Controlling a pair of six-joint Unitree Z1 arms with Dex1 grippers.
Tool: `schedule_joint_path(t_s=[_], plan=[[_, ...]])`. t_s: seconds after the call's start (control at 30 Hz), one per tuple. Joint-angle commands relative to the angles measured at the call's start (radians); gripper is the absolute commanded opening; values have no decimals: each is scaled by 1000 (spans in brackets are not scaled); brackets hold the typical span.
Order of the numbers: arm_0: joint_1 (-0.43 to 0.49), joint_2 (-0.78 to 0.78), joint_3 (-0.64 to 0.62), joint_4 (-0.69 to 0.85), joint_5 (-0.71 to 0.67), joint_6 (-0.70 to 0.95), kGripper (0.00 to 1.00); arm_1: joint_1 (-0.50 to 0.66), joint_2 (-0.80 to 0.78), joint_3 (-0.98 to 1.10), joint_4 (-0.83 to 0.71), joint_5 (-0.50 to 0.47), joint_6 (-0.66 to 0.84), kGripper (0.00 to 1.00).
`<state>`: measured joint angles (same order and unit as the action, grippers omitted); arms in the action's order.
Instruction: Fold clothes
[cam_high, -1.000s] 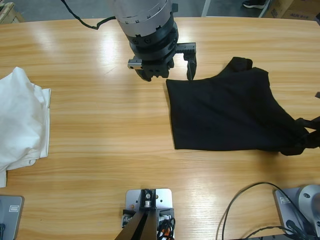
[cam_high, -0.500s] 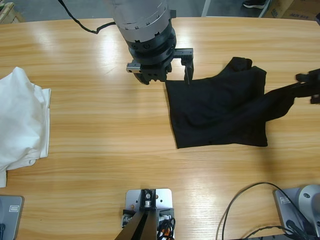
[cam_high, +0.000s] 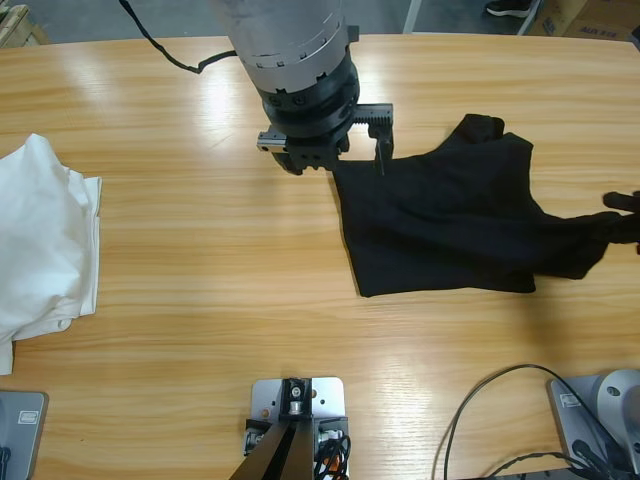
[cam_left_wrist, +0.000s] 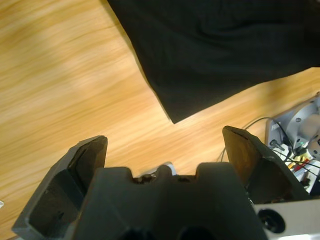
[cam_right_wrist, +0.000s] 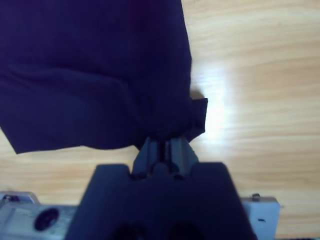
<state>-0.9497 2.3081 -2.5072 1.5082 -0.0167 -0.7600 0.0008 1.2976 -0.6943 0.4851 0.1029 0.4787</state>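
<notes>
On the right half of the worktop (cam_high: 200, 300) the black shirt (cam_high: 450, 225) lies partly folded — its left edge is straight and flat on the wood, but the far right corner is bunched and a fold of cloth is drawn out sideways toward the right edge. That drawn-out corner is pinched in the right gripper (cam_right_wrist: 162, 145), whose jaws are pressed together on the fabric; in the high view only a dark tip of it shows at the right edge. The left gripper (cam_high: 375, 130) hangs over the shirt's far left corner with its jaws spread wide and nothing between them.

I'd judge the black shirt to be mid-fold: one side looks squared off, while the right side needs laying over and smoothing. At the far left edge a heap of white clothes (cam_high: 45, 240) sits loosely piled, rumpled more than neat — whether that counts as finished I can't say.

The wood is pale, glossy and long-grained, bare between the two lots of clothing, with light glaring off it at the far side. A black cable (cam_high: 165, 50) trails from the left arm across the far edge. Beyond the wood is grey floor, with cardboard boxes (cam_high: 590, 15) and what looks like a shoe (cam_high: 510, 8) at the far right.
</notes>
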Motion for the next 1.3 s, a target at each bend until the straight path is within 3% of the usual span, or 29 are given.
schedule_joint_path(t_s=[0.03, 0.27, 0.47, 0.67, 0.8, 0.83, 0.87, 1.03, 1.1, 1.17, 1.3], plan=[[-12, 51, 27, 77, -15, -13, 908, 30, -16, 63, -234, 73, -44, 0], [-12, 53, 27, 76, -16, -18, 913, 31, -107, 60, -285, 64, -75, 0], [-12, 55, 31, 76, -16, -19, 913, 31, -15, 187, -231, 34, -29, 0], [-12, 59, 31, 76, -16, -19, 913, 34, 77, 124, -2, 30, 45, 0], [-12, 57, 31, 77, -16, -19, 913, 34, 98, 62, 100, -59, 99, 11], [-12, 56, 32, 78, -16, -19, 913, 34, 120, 60, 87, -72, 118, 632], [-12, 56, 33, 78, -16, -16, 913, 34, 129, 65, 63, -88, 127, 964], [-15, 43, 46, 82, -42, 23, 908, 38, 51, 74, -42, -126, 97, 1000], [-25, 7, 120, 84, -42, 46, 903, 59, 27, 67, -59, -125, 74, 1000], [-28, -48, 268, 33, -46, 37, 861, 104, -16, 58, -59, -126, 74, 1000], [-31, -217, 676, -339, -114, -27, 784, 255, -108, 54, -44, -123, 97, 1000]])
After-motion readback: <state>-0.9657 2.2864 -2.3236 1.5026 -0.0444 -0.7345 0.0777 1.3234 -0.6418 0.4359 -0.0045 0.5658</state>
